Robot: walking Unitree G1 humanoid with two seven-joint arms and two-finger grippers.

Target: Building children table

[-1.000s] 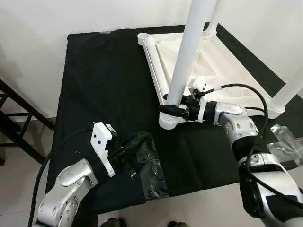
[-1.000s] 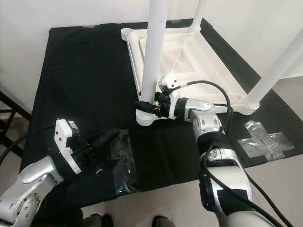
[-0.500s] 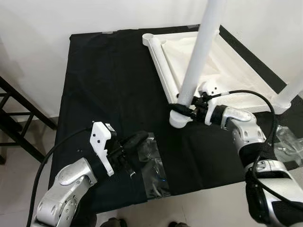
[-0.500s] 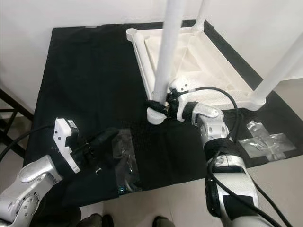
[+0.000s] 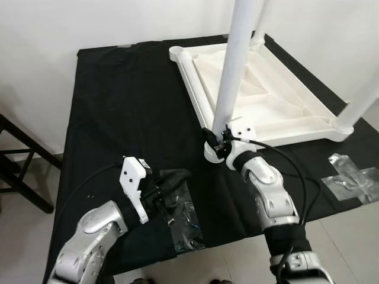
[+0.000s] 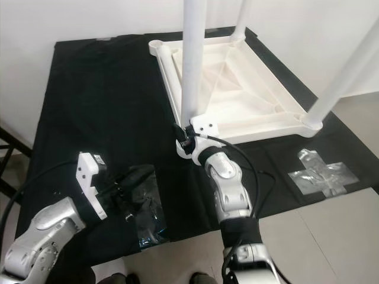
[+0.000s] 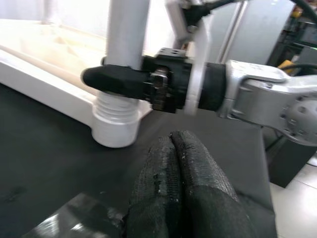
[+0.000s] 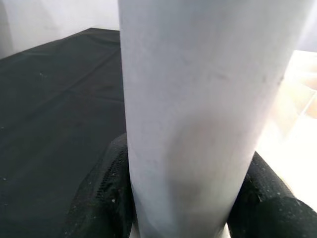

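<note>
A white children's table top [image 5: 195, 89] lies upside down on a black cloth. A white leg [image 5: 234, 65] stands upright in its near-left corner socket [image 5: 214, 155]. My right gripper [image 5: 214, 139] is shut on this leg just above the socket. In the right wrist view the leg [image 8: 198, 99] sits between both black fingers [image 8: 104, 193]. My left gripper [image 5: 177, 176] lies shut at the top of a clear plastic bag [image 5: 186, 219] near the cloth's front edge. Its fingers [image 7: 173, 148] are pressed together with nothing seen between them.
Two more legs stand in the table top, one at the right corner [image 5: 361, 100] and one at the back [image 5: 259, 23]. Another clear bag [image 5: 352, 177] lies on the cloth at the right. A black rack [image 5: 23, 171] stands on the floor at the left.
The camera has shifted. My right forearm now reaches the leg from the near side instead of from the right, still gripping it, and the leg looks more upright. The left gripper stays on the bag.
</note>
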